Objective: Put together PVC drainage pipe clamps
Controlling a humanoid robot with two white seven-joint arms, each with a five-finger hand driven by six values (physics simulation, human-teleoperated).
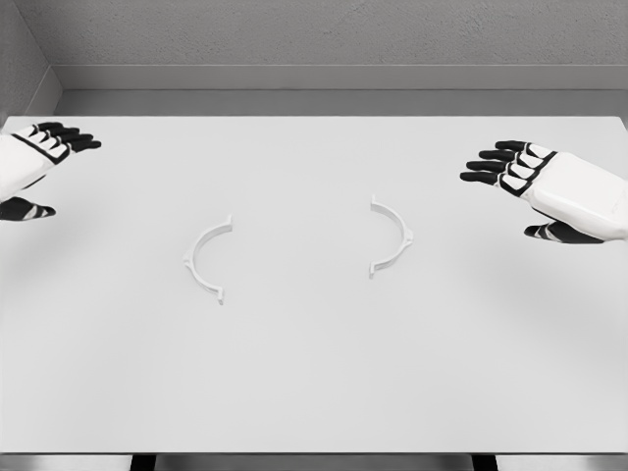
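Clamp halves apart on tabletop; left robot hand, right robot hand spread, empty. Grip each arc mid-span, align end tabs.

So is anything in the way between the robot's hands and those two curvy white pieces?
No, nothing visible. Bare table lies between the left hand and the left clamp half, and between the right hand and the right clamp half.

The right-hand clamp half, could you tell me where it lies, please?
In the head view, the right clamp half lies on the table, right of centre, apart from the left clamp half.
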